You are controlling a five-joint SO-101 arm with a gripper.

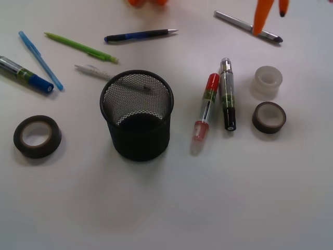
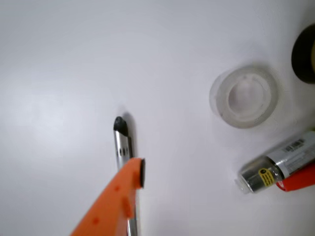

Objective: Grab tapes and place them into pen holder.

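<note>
My gripper [image 1: 271, 18] hangs at the far right edge of the bench, its orange fingers [image 1: 261, 15] pointing down and spread apart, nothing between them.

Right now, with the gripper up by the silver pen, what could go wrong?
The orange gripper hangs over the silver pen, so it might nudge the pen. The clear tape sits close to the small dark tape and the black-capped marker; a wide grab could knock them.

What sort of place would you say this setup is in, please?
Probably an office desk or lab bench: a plain white tabletop with a black mesh pen holder, scattered pens such as the green pen, and tape rolls like the translucent one.
</note>
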